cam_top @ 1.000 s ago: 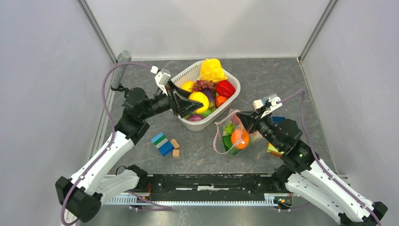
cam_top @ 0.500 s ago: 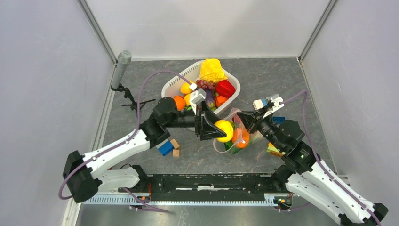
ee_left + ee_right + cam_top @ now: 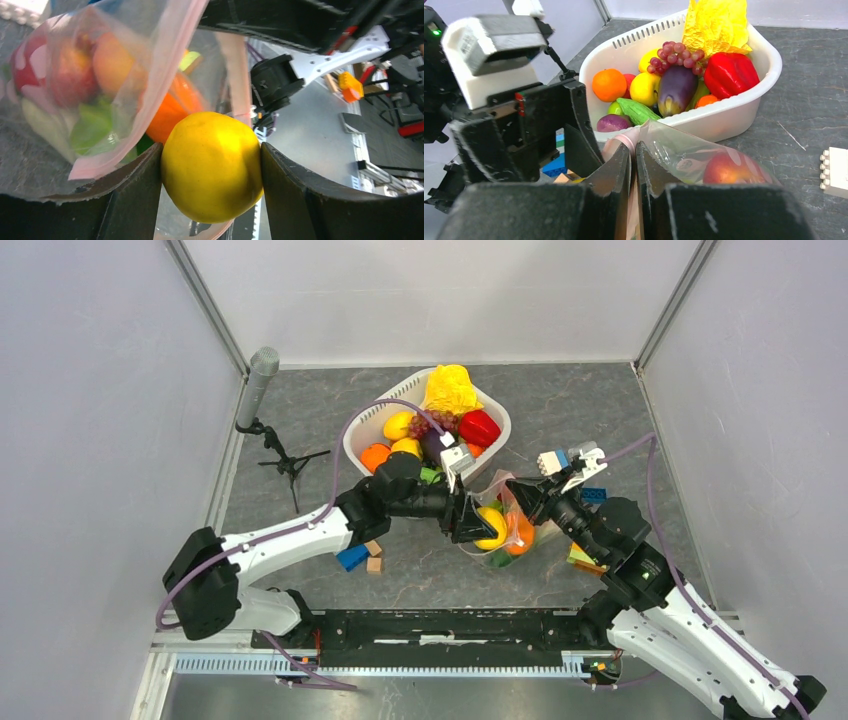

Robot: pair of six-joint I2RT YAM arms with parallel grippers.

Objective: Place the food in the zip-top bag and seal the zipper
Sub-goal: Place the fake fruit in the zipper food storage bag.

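Your yellow toy fruit (image 3: pixel 211 167) sits gripped in your left gripper (image 3: pixel 211 149), one finger pressed against each side of it, right at the mouth of the zip-top bag (image 3: pixel 60 130). The pale pink zipper (image 3: pixel 172 65) runs down to the finger on the left of that wrist view. Past those fingertips, inside the bag, you see an orange piece (image 3: pixel 167 115), a red fruit (image 3: pixel 65 70) and green leaves (image 3: pixel 92 127). Your right gripper (image 3: pixel 634 150) has its fingers almost together, pinching the pink strip at the bag's mouth. Just beyond its fingertips stands the white basket (image 3: pixel 729 117) holding a red pepper (image 3: pixel 730 74), grapes (image 3: pixel 674 54) and an eggplant (image 3: pixel 676 87).
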